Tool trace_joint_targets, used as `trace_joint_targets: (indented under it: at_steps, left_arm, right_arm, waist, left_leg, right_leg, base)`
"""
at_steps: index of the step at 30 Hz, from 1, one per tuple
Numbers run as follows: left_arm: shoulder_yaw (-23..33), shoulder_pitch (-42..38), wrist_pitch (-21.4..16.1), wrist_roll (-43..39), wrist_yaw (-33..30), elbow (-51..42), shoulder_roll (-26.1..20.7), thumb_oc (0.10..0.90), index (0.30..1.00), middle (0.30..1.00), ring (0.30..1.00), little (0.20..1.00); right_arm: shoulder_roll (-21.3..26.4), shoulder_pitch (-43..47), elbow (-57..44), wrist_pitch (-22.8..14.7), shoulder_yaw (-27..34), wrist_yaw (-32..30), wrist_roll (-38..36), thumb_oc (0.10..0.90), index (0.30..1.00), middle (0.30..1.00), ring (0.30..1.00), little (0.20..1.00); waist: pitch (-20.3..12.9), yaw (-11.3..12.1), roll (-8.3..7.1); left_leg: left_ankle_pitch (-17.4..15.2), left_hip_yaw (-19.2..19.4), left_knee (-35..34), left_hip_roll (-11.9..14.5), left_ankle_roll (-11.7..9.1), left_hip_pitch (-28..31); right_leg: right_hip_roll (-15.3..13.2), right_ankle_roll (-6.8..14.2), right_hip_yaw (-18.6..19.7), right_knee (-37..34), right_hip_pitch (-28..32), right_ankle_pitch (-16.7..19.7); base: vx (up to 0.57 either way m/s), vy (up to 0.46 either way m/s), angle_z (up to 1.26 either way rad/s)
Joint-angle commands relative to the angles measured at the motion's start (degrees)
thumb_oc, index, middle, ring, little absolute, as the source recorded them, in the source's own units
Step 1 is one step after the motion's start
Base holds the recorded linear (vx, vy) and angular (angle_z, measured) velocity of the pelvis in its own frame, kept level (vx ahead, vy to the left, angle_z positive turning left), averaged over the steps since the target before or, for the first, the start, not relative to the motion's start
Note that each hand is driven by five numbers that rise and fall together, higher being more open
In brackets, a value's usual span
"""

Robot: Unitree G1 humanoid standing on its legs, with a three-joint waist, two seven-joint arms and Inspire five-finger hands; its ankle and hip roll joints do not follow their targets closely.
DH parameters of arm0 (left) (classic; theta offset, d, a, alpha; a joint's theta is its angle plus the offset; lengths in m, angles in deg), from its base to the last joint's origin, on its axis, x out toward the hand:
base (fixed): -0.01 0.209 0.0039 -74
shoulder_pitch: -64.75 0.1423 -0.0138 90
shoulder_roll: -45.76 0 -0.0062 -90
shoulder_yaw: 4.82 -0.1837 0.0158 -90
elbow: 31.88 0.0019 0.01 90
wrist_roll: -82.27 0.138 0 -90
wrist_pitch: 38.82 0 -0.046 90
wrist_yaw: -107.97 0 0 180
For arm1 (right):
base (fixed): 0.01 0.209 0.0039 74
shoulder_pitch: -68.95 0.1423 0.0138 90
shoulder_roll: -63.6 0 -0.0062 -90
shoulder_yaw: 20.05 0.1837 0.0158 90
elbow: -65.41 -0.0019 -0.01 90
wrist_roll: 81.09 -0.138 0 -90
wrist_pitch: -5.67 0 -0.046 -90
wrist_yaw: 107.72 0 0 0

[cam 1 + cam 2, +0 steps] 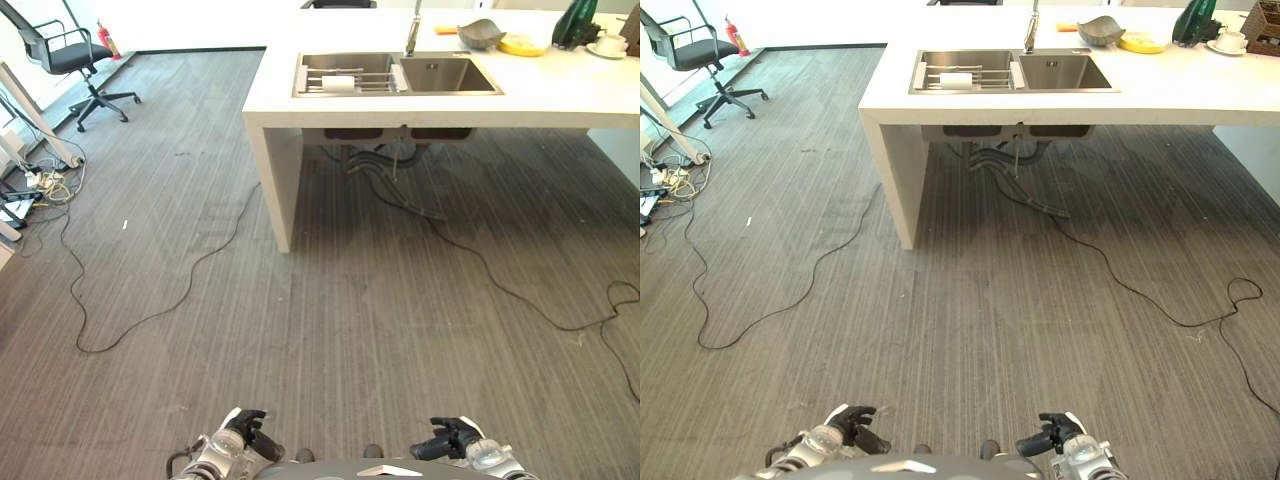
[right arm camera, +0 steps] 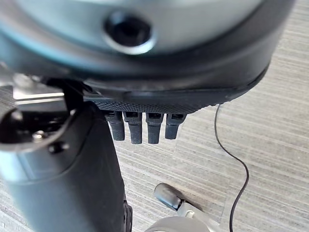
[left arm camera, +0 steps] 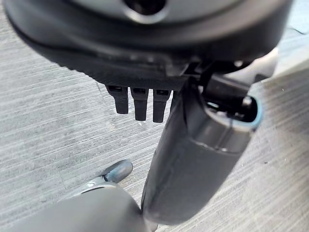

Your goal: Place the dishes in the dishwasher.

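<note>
The dishes are all over on the counter, well away from the robot across the grey floor. A grey bowl and a yellow plate sit side by side near the tap. Farther along, a white cup on a saucer stands just beside a dark green object that I cannot identify. The double sink has a rack in one basin with something white lying on it; the other basin looks empty.

I see no dishwasher from here, so I cannot say where the dishes are meant to go.

Both hands hang low, close to the robot, with nothing in them. The left hand has its fingers straight and apart, pointing down at the floor. The right hand is the same, fingers straight and loose, empty.

As I judge it, the job has not started. Nothing is picked up or loaded, and the robot is well apart from the counter. Everything is left: getting to the counter, taking hold of each dish, finding the dishwasher and loading it.

An office chair stands off to the left, and cables trail over the floor between the robot and the counter, which could be a tripping risk.
</note>
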Motion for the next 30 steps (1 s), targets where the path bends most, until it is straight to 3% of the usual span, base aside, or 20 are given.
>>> trace_joint_targets:
  at_steps: [1, 12, 19, 23, 28, 29, 30]
  left_arm:
    - [2.28, -2.77, -1.01, -5.57, -3.19, 1.94, 1.05, 0.800, 0.900, 0.900, 0.900, 0.900]
    - [7.08, 3.10, -2.15, -19.76, -5.46, -2.87, 4.51, 0.800, 0.900, 0.900, 0.900, 0.900]
    - [6.78, 4.50, -2.16, -27.07, -5.17, -4.86, 5.99, 0.800, 0.900, 0.900, 0.900, 0.900]
    - [5.03, 7.46, -2.44, -34.22, -5.28, -12.09, 6.56, 0.800, 0.900, 0.900, 0.900, 0.900]
    - [3.42, 9.99, -2.56, -36.49, -3.92, -18.75, 5.08, 0.800, 0.900, 0.900, 0.900, 0.900]
    - [3.32, 10.58, -2.75, -37.40, -3.79, -20.89, 4.67, 0.800, 0.900, 0.900, 0.900, 0.900]
    - [3.08, 11.84, -2.77, -39.38, -3.15, -25.85, 4.19, 0.800, 0.900, 0.900, 0.900, 0.900]
  right_arm:
    - [2.69, 0.02, 0.81, -1.27, 0.54, -2.13, -3.53, 0.800, 0.900, 0.900, 0.900, 0.900]
    - [2.08, -2.35, -5.66, -4.23, 4.66, -5.25, -10.41, 0.800, 0.900, 0.900, 0.900, 0.900]
    - [1.15, -2.69, -5.89, -4.81, 6.77, -5.66, -16.63, 0.800, 0.900, 0.900, 0.900, 0.900]
    - [0.41, -2.82, -8.47, -5.50, 8.11, -5.41, -22.79, 0.800, 0.900, 0.900, 0.900, 0.900]
    - [0.92, -2.94, -9.41, -5.33, 8.25, -4.03, -26.67, 0.800, 0.900, 0.900, 0.900, 0.900]
    - [1.03, -2.90, -10.42, -5.18, 8.07, -2.85, -28.35, 0.800, 0.900, 0.900, 0.900, 0.900]
    - [1.76, -2.46, -10.65, -4.89, 8.11, -3.00, -28.41, 0.800, 0.900, 0.900, 0.900, 0.900]
  waist:
    - [-0.49, 0.12, -1.07]
    - [0.03, -0.07, -0.30]
    - [0.39, -0.53, 0.49]
    - [1.49, -0.69, 1.10]
    - [2.62, -0.56, 1.57]
    - [3.37, -0.47, 1.24]
    - [5.43, -0.03, 0.50]
  left_leg:
    - [-4.21, -1.58, 0.18, 0.67, -2.84, 0.44]
    - [-3.75, -1.38, 0.18, 0.73, -2.85, 0.23]
    - [-3.63, -1.37, 0.18, 0.93, -2.99, 0.13]
    - [-3.25, -1.43, 0.18, 1.31, -3.23, -0.78]
    - [-2.66, -1.48, 0.36, 1.91, -3.30, -1.03]
    - [-3.17, -1.71, 3.81, 2.15, -3.46, -2.79]
    - [-4.11, -1.90, 12.74, 1.96, -4.70, -7.96]
  right_leg:
    - [-3.62, 5.92, 0.50, 0.88, 1.48, -6.92]
    - [-3.53, 5.80, 0.49, 0.88, 1.45, -6.89]
    - [-3.32, 5.60, 0.36, 0.88, 1.34, -7.12]
    - [-2.88, 5.23, 0.23, 0.88, 0.26, -6.94]
    - [-2.36, 4.70, 0.47, 0.88, -0.29, -7.22]
    - [-2.50, 4.36, 0.62, 0.88, -0.55, -7.11]
    - [-2.91, 3.57, 0.82, 1.13, -1.49, -7.09]
  base:
    - [0.00, 0.000, 0.00]
    - [0.00, 0.000, 0.00]
    - [0.00, 0.000, 0.00]
    - [-0.02, -0.038, 0.00]
    - [0.00, -0.041, 0.00]
    - [-0.11, -0.126, 0.01]
    - [-0.13, -0.177, 0.06]
